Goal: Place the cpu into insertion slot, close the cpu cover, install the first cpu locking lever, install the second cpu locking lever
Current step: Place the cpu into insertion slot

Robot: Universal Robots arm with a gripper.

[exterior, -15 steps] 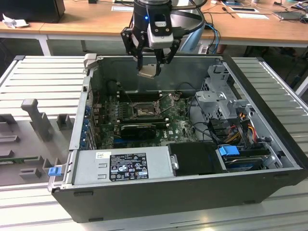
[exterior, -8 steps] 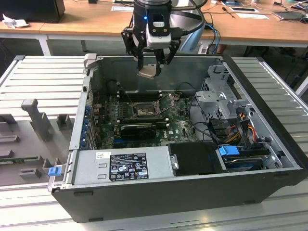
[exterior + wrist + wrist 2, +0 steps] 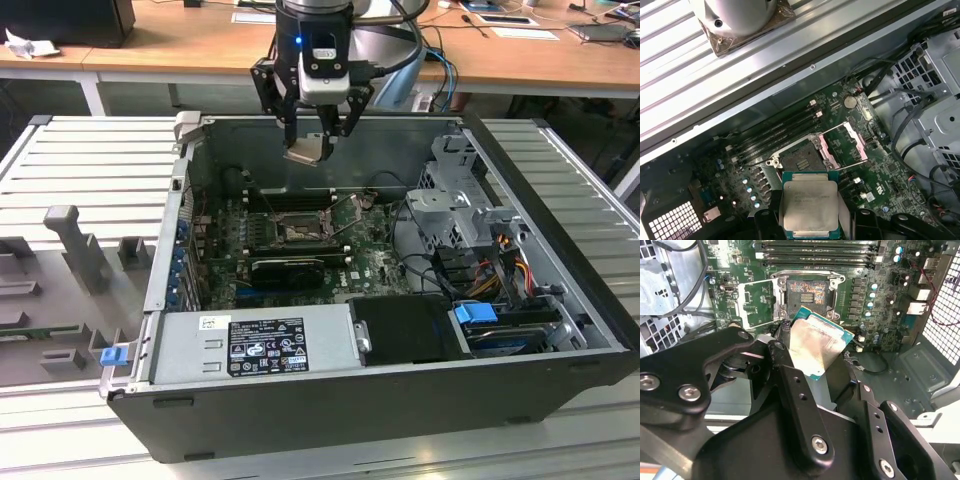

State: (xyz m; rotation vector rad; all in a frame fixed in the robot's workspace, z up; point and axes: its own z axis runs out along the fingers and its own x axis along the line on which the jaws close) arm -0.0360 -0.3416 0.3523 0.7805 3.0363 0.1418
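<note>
The cpu [image 3: 305, 150], a flat square chip with a pale metal top and green edges, hangs tilted above the open computer case. My gripper [image 3: 313, 138] is shut on its two opposite sides. In both wrist views the cpu [image 3: 817, 347] [image 3: 810, 205] sits between the black fingers [image 3: 785, 372] [image 3: 766, 221]. It is held above and a little to one side of the insertion slot [image 3: 298, 232] [image 3: 806, 292] [image 3: 800, 157]. The slot's dark centre is bare. The cpu cover [image 3: 756, 302] [image 3: 845, 144] is swung open and lies beside the slot on the green board.
The case's far wall [image 3: 380, 135] rises just behind the gripper. Long black memory slots [image 3: 815, 252] run along one side of the socket and a black graphics card [image 3: 288, 270] along the other. A grey power supply [image 3: 255, 340] and a drive cage [image 3: 460, 200] with cables fill the near and right parts.
</note>
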